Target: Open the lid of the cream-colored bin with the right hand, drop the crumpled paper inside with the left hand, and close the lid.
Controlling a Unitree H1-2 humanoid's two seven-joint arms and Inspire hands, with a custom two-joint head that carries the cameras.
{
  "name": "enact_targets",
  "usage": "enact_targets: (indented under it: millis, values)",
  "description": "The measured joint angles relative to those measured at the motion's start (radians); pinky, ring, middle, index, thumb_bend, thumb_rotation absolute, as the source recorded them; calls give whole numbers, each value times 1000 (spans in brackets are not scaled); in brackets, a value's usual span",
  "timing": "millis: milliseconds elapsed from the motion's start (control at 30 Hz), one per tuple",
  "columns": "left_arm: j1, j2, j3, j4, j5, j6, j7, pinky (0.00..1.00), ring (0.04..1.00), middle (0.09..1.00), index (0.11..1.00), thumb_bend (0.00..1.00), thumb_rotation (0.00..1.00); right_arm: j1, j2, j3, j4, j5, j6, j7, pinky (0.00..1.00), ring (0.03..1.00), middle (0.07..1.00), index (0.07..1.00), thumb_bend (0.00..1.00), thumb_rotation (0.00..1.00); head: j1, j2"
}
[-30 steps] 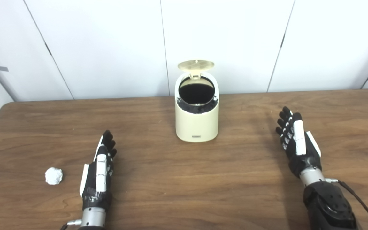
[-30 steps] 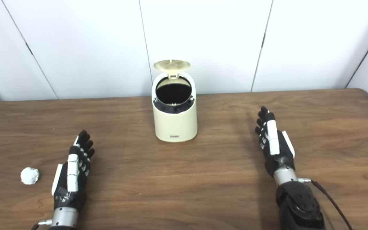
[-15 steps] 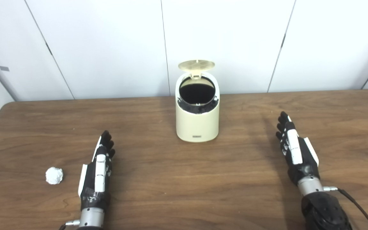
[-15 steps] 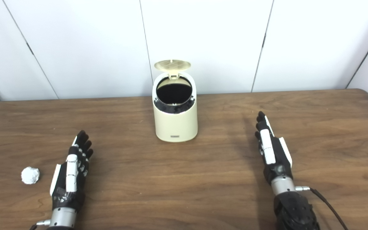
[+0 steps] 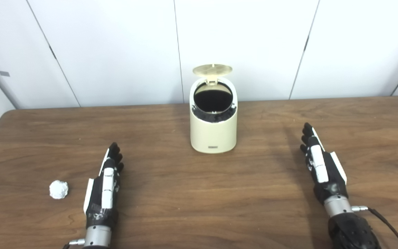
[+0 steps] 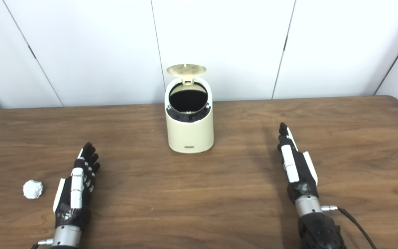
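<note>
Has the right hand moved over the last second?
Yes. The right hand has drawn back toward the table's near edge, away from the bin, which has stayed put.

this looks like a lab or test room, not a home. a plain brown wooden table [image 5: 199, 193] with rounded corners stands against bare white wall panels [image 5: 116, 48] split by thin dark seams, with nothing hung on them. the table holds only a small cream bin [image 5: 213, 128] and one paper ball [image 5: 58, 189], laid out like a staged trial. two robot hands, left hand [image 5: 104, 185] and right hand [image 5: 321, 166], are held above the wood, and a black cable [image 5: 389, 224] trails from the right wrist.
</note>
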Motion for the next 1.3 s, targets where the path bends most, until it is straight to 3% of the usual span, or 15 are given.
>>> enact_targets:
  millis: [333,500,700,967,1300]
  values:
    - [5,0,-3,-5,3,8,-1,1000,1000,999,1000,563,936,6,-1,-4,-17,26,23,4,1000,1000,1000,972,554,1000,49,6]
    - [8,-6,-10,-10,15,13,5,1000,1000,997,1000,574,943,5,-6,-11,-14,45,24,8,1000,1000,1000,975,536,1000,164,11]
    - [24,-42,-30,-35,59,27,29,1000,1000,985,996,563,957,2,-30,-23,1,81,21,30,1000,1000,1000,986,535,1000,242,2]
    - [24,-50,-40,-36,79,29,41,1000,997,984,998,577,949,2,-38,-33,7,108,17,47,1000,1000,1000,984,575,1000,316,-14]
    - [22,-60,-42,-33,78,27,46,1000,998,987,993,599,897,13,-34,-32,-106,108,136,28,1000,1000,992,957,514,1000,365,-29]
